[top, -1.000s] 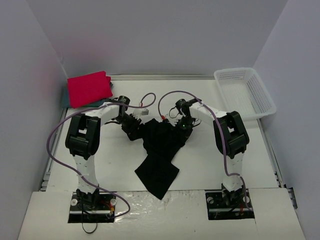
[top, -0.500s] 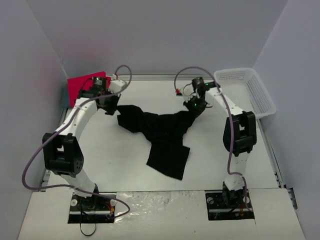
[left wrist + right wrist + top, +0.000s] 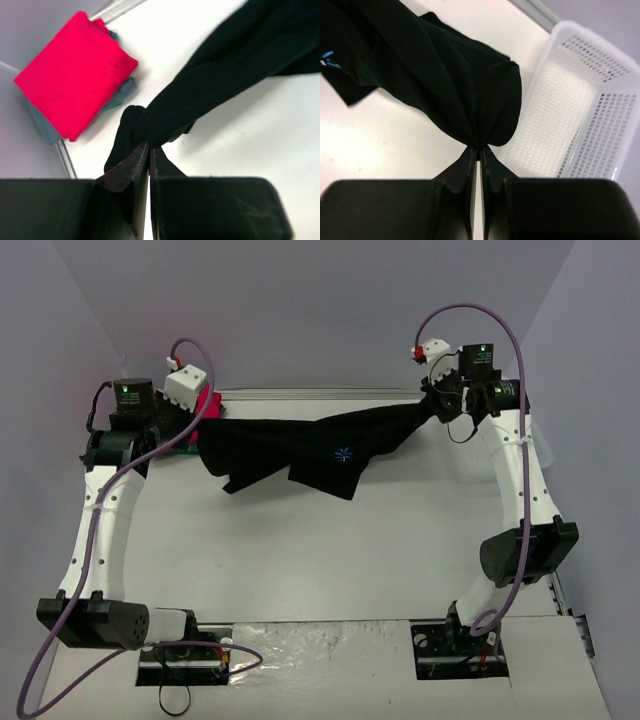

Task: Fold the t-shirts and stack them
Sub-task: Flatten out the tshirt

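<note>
A large black t-shirt (image 3: 310,445) hangs stretched in the air between my two raised arms, sagging in the middle, with a small blue mark on it. My left gripper (image 3: 149,146) is shut on the black t-shirt (image 3: 215,80) at its left end. At the other end my right gripper (image 3: 479,148) is shut on a bunched corner of the same black t-shirt (image 3: 445,75). A folded red-pink t-shirt (image 3: 75,72) lies on a teal-blue t-shirt (image 3: 122,95) at the back left corner; in the top view only a bit of red-pink t-shirt (image 3: 208,406) shows behind the left arm.
A white mesh basket (image 3: 570,115) stands at the back right, just beside my right gripper, mostly hidden by the right arm in the top view. Grey walls close in the table (image 3: 330,550) at the back and both sides.
Both arms have risen and spread apart toward the back corners. The black t-shirt, which lay crumpled on the table, has been lifted off it and pulled out wide between the grippers.
</note>
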Controlling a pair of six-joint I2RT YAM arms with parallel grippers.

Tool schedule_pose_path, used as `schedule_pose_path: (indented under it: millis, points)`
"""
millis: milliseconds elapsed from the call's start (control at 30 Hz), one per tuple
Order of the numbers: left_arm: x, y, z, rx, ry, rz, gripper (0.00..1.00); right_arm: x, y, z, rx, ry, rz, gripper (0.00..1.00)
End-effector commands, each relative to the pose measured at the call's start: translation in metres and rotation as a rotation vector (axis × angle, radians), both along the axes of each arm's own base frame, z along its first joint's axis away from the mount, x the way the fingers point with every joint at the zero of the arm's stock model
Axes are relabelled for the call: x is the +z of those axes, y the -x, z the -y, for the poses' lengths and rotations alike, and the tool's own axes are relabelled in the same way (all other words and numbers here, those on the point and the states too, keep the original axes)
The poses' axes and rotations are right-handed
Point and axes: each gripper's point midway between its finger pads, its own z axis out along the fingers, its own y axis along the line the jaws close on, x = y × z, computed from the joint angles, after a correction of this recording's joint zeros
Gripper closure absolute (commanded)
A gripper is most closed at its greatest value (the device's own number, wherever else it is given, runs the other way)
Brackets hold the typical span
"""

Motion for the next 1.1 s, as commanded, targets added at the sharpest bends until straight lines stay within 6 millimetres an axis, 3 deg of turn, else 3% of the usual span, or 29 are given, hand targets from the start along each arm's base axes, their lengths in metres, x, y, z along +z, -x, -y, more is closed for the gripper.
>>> schedule_pose_path:
  millis: [0, 33, 67, 100, 133, 233, 267, 333, 367, 467, 500, 633, 667, 733, 767, 800, 900, 933, 967, 1067]
  points:
    - [-0.015, 0.045, 0.018, -0.162, -0.01, -0.072, 0.98, -0.022, 0.031, 0.003, 0.032, 0.011, -0.083, 1.0]
    - [-0.021, 0.052, 0.021, -0.19, -0.011, -0.092, 0.98, -0.041, 0.039, 0.003, 0.04, 0.019, -0.13, 1.0]
    - [-0.025, 0.063, 0.029, -0.239, 0.001, -0.103, 0.98, -0.048, 0.044, 0.004, 0.043, 0.024, -0.144, 1.0]
    - [-0.045, 0.077, 0.032, -0.291, -0.015, -0.168, 0.98, -0.051, 0.049, 0.006, 0.048, 0.033, -0.149, 1.0]
    - [-0.052, 0.086, 0.036, -0.326, -0.013, -0.196, 0.98, -0.058, 0.052, 0.007, 0.049, 0.036, -0.162, 1.0]
    - [-0.079, 0.135, 0.056, -0.535, -0.013, -0.345, 0.95, -0.079, 0.064, 0.01, 0.054, 0.047, -0.21, 1.0]
    - [-0.09, 0.161, 0.063, -0.638, -0.033, -0.428, 0.76, -0.086, 0.068, 0.011, 0.053, 0.051, -0.233, 1.0]
    - [-0.099, 0.182, 0.07, -0.73, -0.038, -0.513, 0.63, -0.091, 0.069, 0.012, 0.053, 0.055, -0.242, 1.0]
    - [-0.103, 0.192, 0.069, -0.755, -0.045, -0.553, 0.52, -0.093, 0.069, 0.012, 0.052, 0.054, -0.248, 1.0]
    - [-0.109, 0.207, 0.068, -0.817, -0.047, -0.634, 0.29, -0.1, 0.066, 0.011, 0.047, 0.051, -0.263, 1.0]
    - [-0.109, 0.208, 0.068, -0.828, -0.047, -0.646, 0.27, -0.102, 0.065, 0.011, 0.048, 0.048, -0.268, 1.0]
    - [-0.109, 0.178, 0.067, -0.734, -0.077, -0.583, 0.25, -0.109, 0.06, 0.008, 0.037, 0.034, -0.287, 1.0]
    - [-0.107, 0.149, 0.07, -0.648, -0.069, -0.491, 0.25, -0.113, 0.059, 0.008, 0.034, 0.033, -0.296, 1.0]
    - [-0.109, 0.116, 0.064, -0.522, -0.096, -0.398, 0.24, -0.117, 0.057, 0.008, 0.032, 0.029, -0.302, 1.0]
    - [-0.111, 0.091, 0.068, -0.443, -0.062, -0.328, 0.21, -0.121, 0.056, 0.006, 0.029, 0.024, -0.313, 1.0]
    - [-0.114, 0.08, 0.069, -0.412, -0.048, -0.317, 0.18, -0.123, 0.055, 0.005, 0.029, 0.023, -0.317, 1.0]
    - [-0.132, 0.05, 0.08, -0.372, 0.025, -0.361, 0.18, -0.134, 0.055, 0.004, 0.022, 0.018, -0.338, 1.0]
    - [-0.152, 0.038, 0.083, -0.356, 0.042, -0.42, 0.19, -0.14, 0.057, 0.002, 0.023, 0.017, -0.354, 1.0]
    - [-0.15, 0.029, 0.087, -0.351, 0.076, -0.431, 0.2, -0.143, 0.056, 0.001, 0.022, 0.016, -0.357, 1.0]
    - [-0.178, 0.004, 0.087, -0.32, 0.161, -0.516, 0.27, -0.152, 0.056, -0.001, 0.024, 0.014, -0.375, 1.0]
